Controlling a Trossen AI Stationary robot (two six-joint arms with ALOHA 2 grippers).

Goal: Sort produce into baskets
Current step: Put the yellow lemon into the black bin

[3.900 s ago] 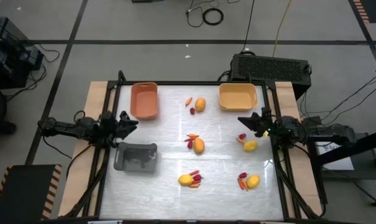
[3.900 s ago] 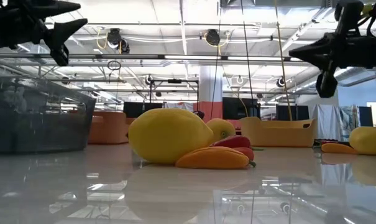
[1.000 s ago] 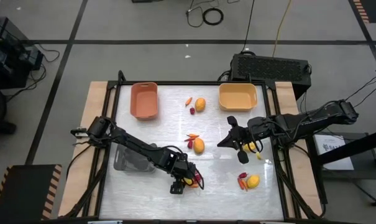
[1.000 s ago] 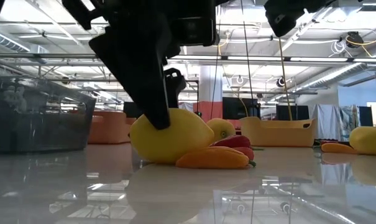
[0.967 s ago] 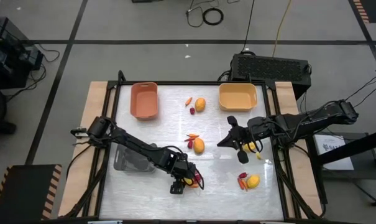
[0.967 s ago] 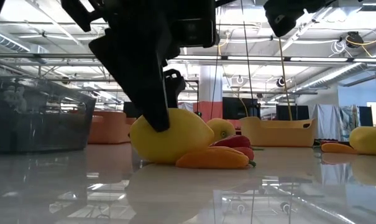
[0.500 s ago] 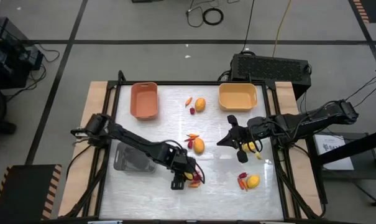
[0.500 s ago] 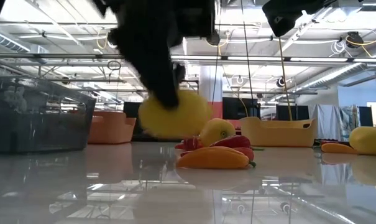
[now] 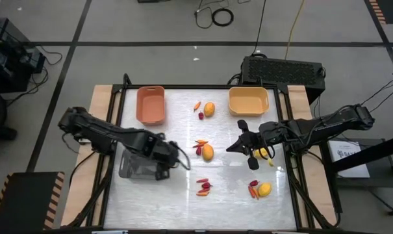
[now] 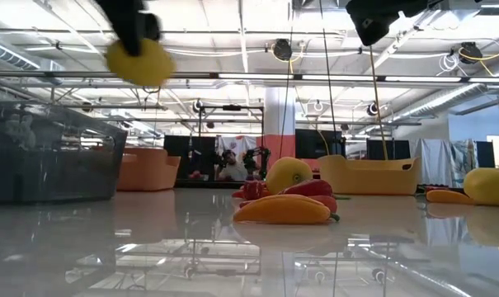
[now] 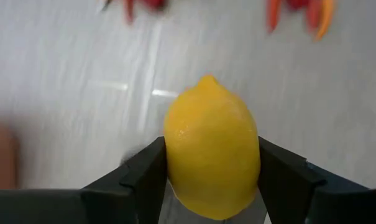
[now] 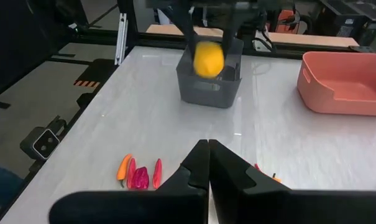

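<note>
- Three shallow plastic trays sit on the glossy white table [image 9: 235, 140]: a grey tray [image 9: 134, 168] at the left edge, a narrow salmon-orange tray [image 9: 151, 104] at the far left, a squarer yellow-orange tray [image 9: 248, 101] at the far right.
- Left gripper [image 11: 209, 186]: fingers closed part-way on a smooth yellow egg-shaped fruit [image 11: 211, 163], one finger [image 11: 138, 180] on each flank, held clear of the table. The right wrist view puts this fruit [image 12: 209, 58] just at the grey tray's [image 12: 209, 84] near rim.
- Right gripper [image 12: 208, 163]: fingers pressed together, nothing between them; it hangs over the table's right half, near another yellow fruit [image 9: 262, 153] that its arm partly hides.
- Loose on the table: a small cluster of slim orange and dark red pepper-like pieces [image 9: 203, 187] near the front centre, with open table between it and the grey tray.
- Centre: an orange-yellow fruit [image 9: 208, 152] with red pieces touching it.
- Front right: a yellow fruit [image 9: 264, 189] beside red and orange pieces.
- Far centre: an orange-yellow fruit [image 9: 209, 108] between the two orange trays.
- Surface: strongly reflective, showing ceiling lights in the low view.
</note>
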